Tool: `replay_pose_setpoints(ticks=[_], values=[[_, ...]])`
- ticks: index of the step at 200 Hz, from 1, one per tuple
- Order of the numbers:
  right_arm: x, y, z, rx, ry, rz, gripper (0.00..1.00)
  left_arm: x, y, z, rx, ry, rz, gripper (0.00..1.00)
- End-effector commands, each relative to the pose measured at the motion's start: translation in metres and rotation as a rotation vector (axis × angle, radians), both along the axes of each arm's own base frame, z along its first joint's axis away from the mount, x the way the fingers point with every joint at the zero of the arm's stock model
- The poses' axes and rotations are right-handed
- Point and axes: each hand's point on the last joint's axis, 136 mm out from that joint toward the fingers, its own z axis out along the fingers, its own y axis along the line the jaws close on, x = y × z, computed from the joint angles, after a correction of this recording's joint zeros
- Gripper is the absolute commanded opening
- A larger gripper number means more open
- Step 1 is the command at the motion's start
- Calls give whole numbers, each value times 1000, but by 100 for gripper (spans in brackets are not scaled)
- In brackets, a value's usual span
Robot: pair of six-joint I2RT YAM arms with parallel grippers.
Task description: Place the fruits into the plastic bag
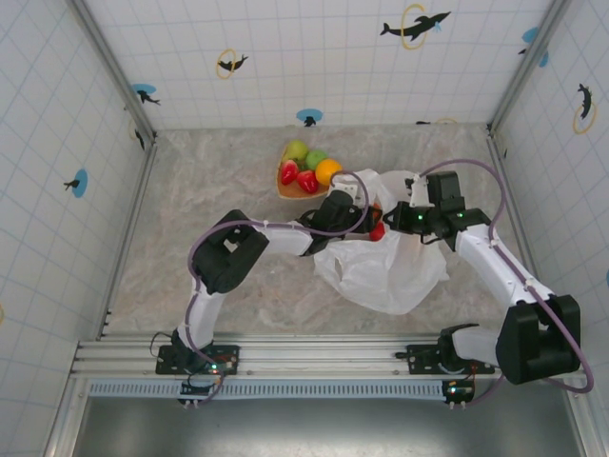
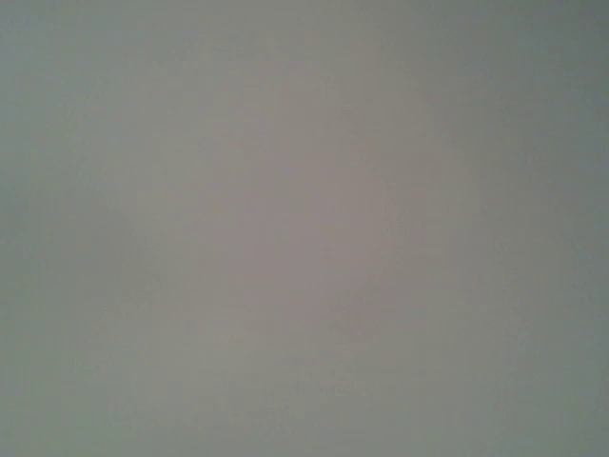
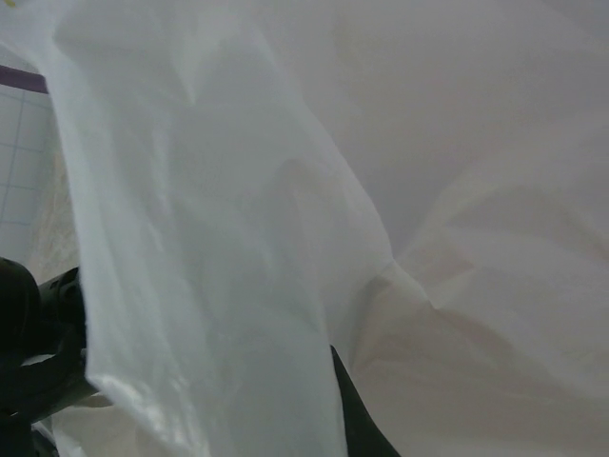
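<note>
**One red fruit at the bag's mouth, five on the plate**

My left gripper (image 1: 366, 217) reaches into the open mouth of the plastic bag (image 1: 381, 271), which lies crumpled on the marble-patterned table (image 1: 209, 190) between my two arms. Film covers the fingertips from above, and my left wrist camera gives a flat grey blur, so I cannot tell whether those jaws, more than half open, hold anything. A red fruit (image 1: 378, 230) shows right at the bag's mouth, just beside that gripper; whether it rests on the film or touches my fingers I cannot tell.

My right gripper (image 1: 404, 217) is at the far rim of the bag, jaws pinched tight on the thin film and holding that edge up. From the right wrist, wrinkled translucent plastic (image 3: 238, 238) drapes across the view, with a dark finger (image 3: 357, 424) showing beneath it.

The heart-shaped plate (image 1: 284, 190) sits behind the bag, near its mouth but apart from it. It carries the other fruits (image 1: 307, 181): two red, two green and an orange fruit (image 1: 328, 171), packed together and touching.
</note>
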Motion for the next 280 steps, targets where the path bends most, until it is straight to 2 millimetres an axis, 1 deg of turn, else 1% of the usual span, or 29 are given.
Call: replay_pose_setpoints(ticks=[1, 33, 58, 92, 122, 129, 131, 134, 152, 168, 186, 202, 213, 229, 245, 280], values=[[-5, -9, -14, -29, 32, -1, 3, 3, -2, 18, -18, -60, 3, 76], [-3, -17, -14, -29, 26, -19, 3, -5, 7, 35, 14, -112, -38, 81], [-2, -26, -17, -36, 31, -34, 2, -13, 20, 47, 33, -135, -63, 84], [-1, -34, -18, -36, 27, -43, 3, -31, 46, 56, 58, -128, -131, 84], [0, -36, -20, -38, 29, -41, 2, -47, 78, 55, 125, -115, -183, 81], [0, -36, -21, -39, 29, -40, 2, -46, 84, 61, 133, -123, -180, 81], [0, -36, -20, -39, 27, -38, 2, -50, 89, 52, 152, -108, -183, 80], [0, -37, -21, -40, 28, -39, 2, -52, 94, 50, 163, -104, -184, 80], [0, -36, -22, -40, 30, -36, 2, -60, 112, 47, 198, -92, -192, 79], [1, -36, -22, -40, 32, -35, 2, -65, 130, 40, 230, -63, -181, 78], [1, -36, -22, -40, 32, -36, 2, -60, 150, 32, 240, -18, -108, 77], [1, -36, -23, -37, 33, -38, 2, -53, 161, 24, 245, 14, -58, 78], [2, -36, -21, -34, 29, -39, 2, -48, 163, 18, 244, 35, -46, 78], [2, -36, -21, -34, 30, -39, 2, -42, 158, 7, 247, 74, -55, 78], [2, -36, -20, -36, 29, -39, 2, -36, 153, -7, 258, 115, -58, 77], [1, -38, -19, -40, 23, -44, 2, -30, 137, -22, 226, 161, -85, 69]])
